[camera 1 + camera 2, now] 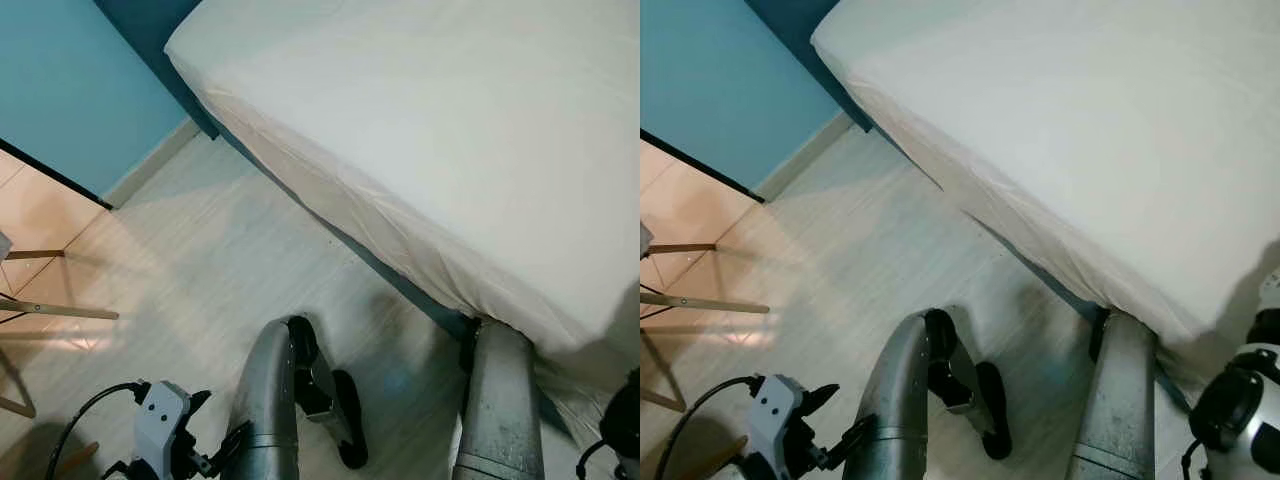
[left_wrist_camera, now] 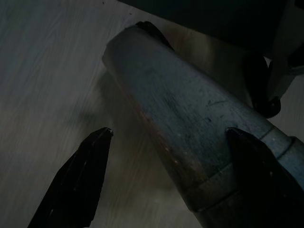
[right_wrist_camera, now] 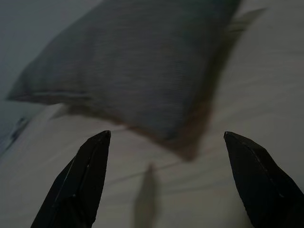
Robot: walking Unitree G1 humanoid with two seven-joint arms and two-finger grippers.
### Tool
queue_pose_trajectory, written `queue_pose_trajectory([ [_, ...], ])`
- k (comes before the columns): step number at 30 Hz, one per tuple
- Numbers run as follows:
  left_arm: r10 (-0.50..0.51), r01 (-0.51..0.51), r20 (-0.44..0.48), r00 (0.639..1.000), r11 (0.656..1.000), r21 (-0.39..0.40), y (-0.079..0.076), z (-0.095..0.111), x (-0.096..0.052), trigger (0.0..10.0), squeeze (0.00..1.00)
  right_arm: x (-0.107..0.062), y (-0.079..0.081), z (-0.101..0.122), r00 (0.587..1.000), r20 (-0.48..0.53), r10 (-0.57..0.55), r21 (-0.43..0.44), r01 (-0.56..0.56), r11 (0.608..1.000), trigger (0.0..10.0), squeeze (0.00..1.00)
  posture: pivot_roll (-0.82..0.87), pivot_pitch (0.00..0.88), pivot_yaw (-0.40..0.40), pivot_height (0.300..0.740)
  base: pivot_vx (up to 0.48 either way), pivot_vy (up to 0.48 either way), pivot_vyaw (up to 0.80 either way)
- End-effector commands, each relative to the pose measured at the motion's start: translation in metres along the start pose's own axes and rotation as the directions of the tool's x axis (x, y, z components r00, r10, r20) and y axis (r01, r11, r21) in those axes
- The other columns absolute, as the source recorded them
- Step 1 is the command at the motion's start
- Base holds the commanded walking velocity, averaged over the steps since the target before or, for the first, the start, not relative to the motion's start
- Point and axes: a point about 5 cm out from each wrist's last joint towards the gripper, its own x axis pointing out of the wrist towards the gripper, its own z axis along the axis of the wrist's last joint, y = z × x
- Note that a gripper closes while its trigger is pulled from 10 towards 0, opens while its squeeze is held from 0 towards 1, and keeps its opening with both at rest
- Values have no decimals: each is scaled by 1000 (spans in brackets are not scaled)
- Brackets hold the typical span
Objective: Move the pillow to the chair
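You had the right end effector (image 3: 166, 183), fingers spread, approaching the pillow (image 3: 137, 71) on the bed (image 1: 450, 130); next, close in and grasp.

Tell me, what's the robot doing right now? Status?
Right gripper open, aimed at the pillow on the bed, not touching. Left gripper open, well above the floor. Chair off to the left. Nothing in the way.

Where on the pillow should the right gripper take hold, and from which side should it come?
Probably the pillow's near corner, approached straight ahead over the sheet. That corner points toward the open right gripper and looks thin enough to pinch; the middle looks too bulky.
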Motion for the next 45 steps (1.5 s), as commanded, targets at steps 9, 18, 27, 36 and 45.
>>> queue_pose_trajectory([
  [9, -46, 36, -178, 983, 998, -59, -13, -26, -24, 10000, 0, -3, -9, 7, 998, 65, -9, 272, -9, 962, 10000, 0, 167, 643, 400, 488, 0, 0, 0],
  [18, -58, 50, -185, 981, 998, -48, -11, -20, -28, 10000, 0, -1, -21, 5, 997, 52, -56, 359, 34, 933, 10000, 0, 176, 654, 400, 488, 0, 0, 0],
  [27, -71, 63, -209, 975, 997, -47, -12, -17, -40, 10000, 0, 1, -22, 4, 1000, 20, -9, 338, 2, 941, 10000, 0, 183, 686, 400, 488, 0, 0, 0],
  [36, -101, 94, -239, 966, 995, -42, -8, -14, -48, 10000, 0, 2, -4, 11, 991, 83, 103, 394, -128, 910, 10000, 0, 183, 697, 400, 488, 0, 0, 0],
  [45, -118, 113, -265, 957, 993, -35, -1, -10, -54, 10000, 0, 3, 2, 23, 985, 145, 97, 415, -149, 897, 10000, 0, 195, 708, 400, 488, 0, 0, 0],
])
